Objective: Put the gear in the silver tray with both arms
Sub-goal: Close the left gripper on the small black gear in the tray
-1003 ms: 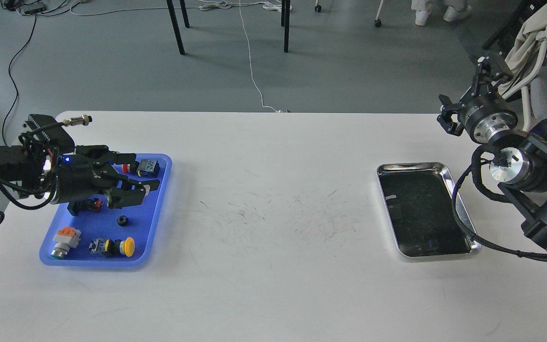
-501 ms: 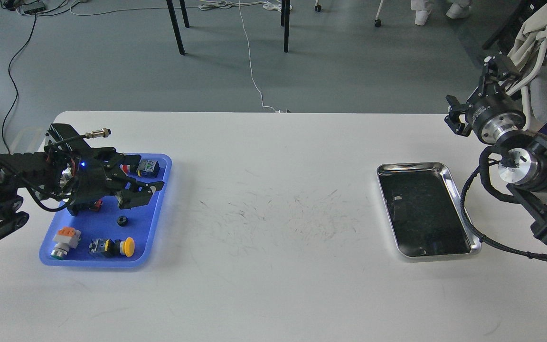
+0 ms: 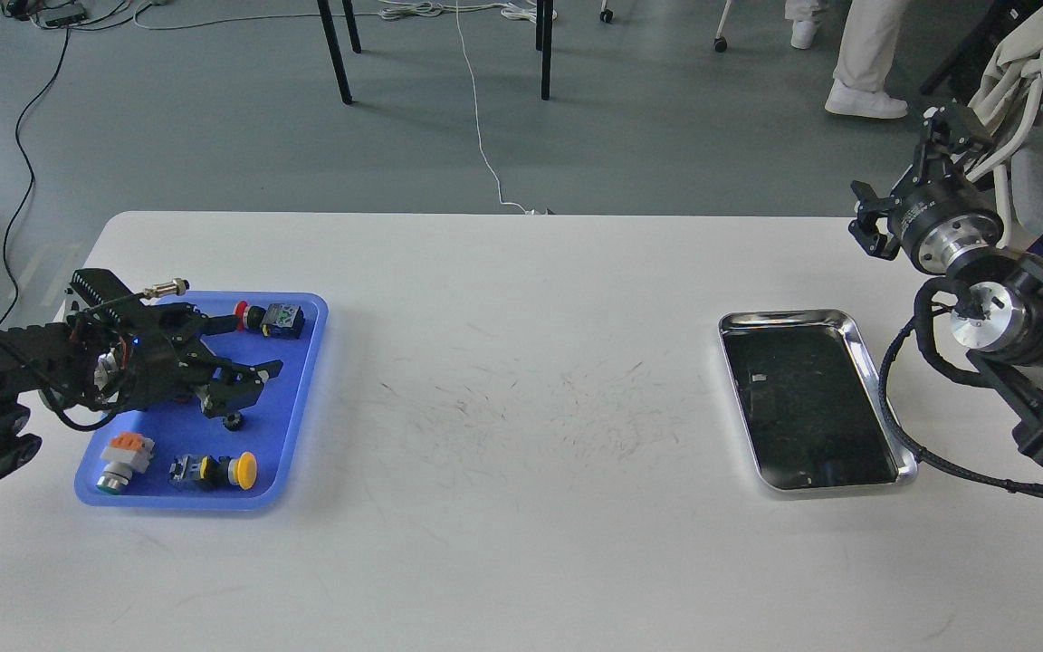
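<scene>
My left claw (image 3: 236, 391), fingers spread, hovers just above the small black gear (image 3: 233, 420); next I close, then carry it to the shiny steel tray (image 3: 858, 349).

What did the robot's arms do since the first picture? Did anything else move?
The left gripper came down over the blue tray toward the small black gear, fingers open just above it, nothing grasped yet. The right gripper drew back a little to the right, away from the silver tray. Both trays and the button parts stayed put, and the silver tray holds nothing.
</scene>
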